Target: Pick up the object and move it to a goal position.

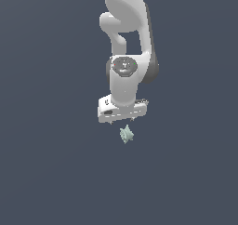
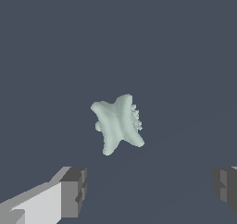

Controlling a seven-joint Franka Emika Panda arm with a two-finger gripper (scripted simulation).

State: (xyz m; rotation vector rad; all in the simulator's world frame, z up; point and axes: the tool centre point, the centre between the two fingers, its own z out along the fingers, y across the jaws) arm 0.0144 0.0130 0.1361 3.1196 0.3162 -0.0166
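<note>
One pale green lump (image 1: 126, 134) lay on the dark tabletop (image 1: 46, 173) just below the claw (image 1: 121, 121), untouched, while the claw's fingers (image 2: 73, 190) stood spread wide apart, gripping nothing.

pale mint-green object (image 2: 117, 124); white arm (image 1: 124, 75); grey finger pads (image 2: 74, 191); slate-blue ground (image 1: 46, 163).

No readable text, labels, brands, numbers or signs in either view.
</note>
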